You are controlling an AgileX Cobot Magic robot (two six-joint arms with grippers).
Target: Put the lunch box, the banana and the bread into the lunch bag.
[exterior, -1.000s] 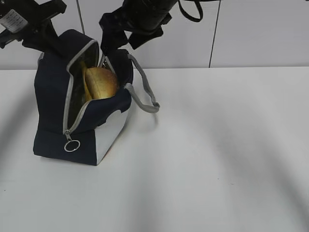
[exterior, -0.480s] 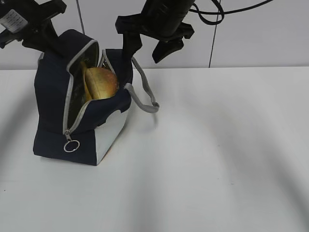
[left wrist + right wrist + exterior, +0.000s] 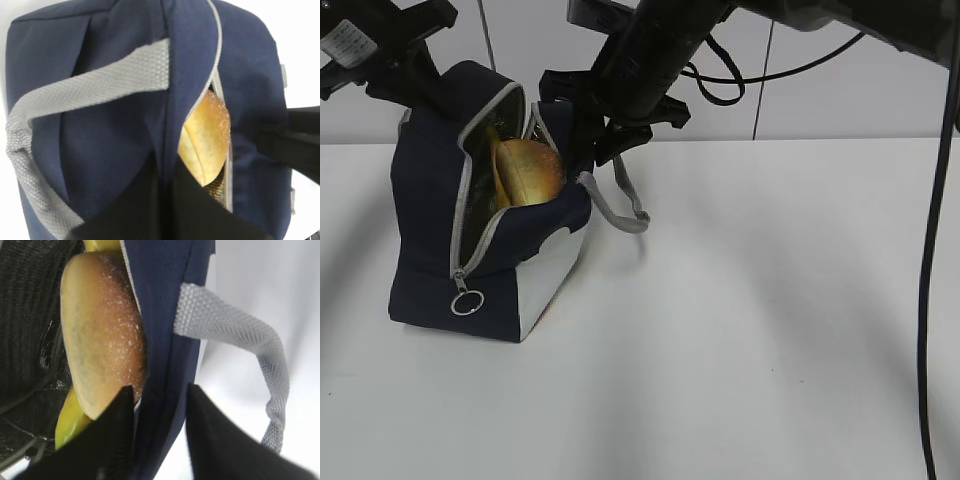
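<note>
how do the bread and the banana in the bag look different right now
The bread is a broad, golden-brown bun filling most of the opening; the banana is a slim yellow-green strip, mostly hidden behind it. The bread's crust looks glossy and speckled, the banana's skin smooth and plain. Both sit inside the open lunch bag.

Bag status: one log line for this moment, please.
bag: unzipped | bread, banana: inside | lunch box: unseen | right gripper: straddles bag wall | left gripper: at bag's far edge

Front slant; wrists close over lunch bag point(image 3: 490, 230)
</note>
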